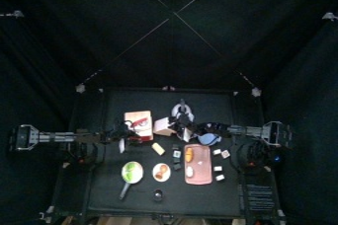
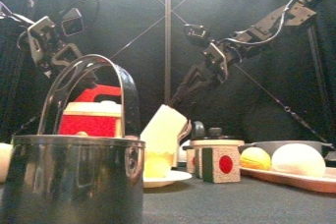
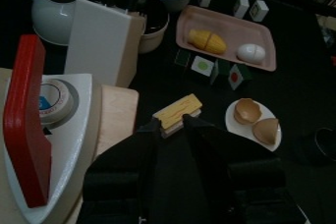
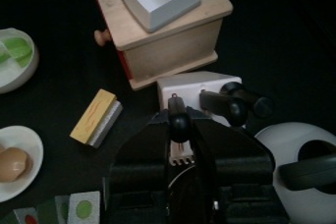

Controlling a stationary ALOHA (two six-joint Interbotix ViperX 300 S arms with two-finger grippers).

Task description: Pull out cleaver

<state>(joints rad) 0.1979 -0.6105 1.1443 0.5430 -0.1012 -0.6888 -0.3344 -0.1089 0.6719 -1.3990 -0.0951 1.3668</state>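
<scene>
Black table (image 1: 99, 191) inside black curtains. Cleaver (image 4: 245, 100) stuck down in white knife block (image 4: 195, 88) near the table's middle, only a black handle poking out (hard to tell which dark handle is the right one). Right gripper (image 4: 176, 122) right at the block, fingers apart, a black handle between them. White kettle (image 4: 305, 155) just beside. Wooden box (image 4: 164, 33) near. Left gripper (image 3: 184, 138) over small wood block (image 3: 178, 113), fingers spread apart. Pink tray (image 3: 197, 20) beyond.
</scene>
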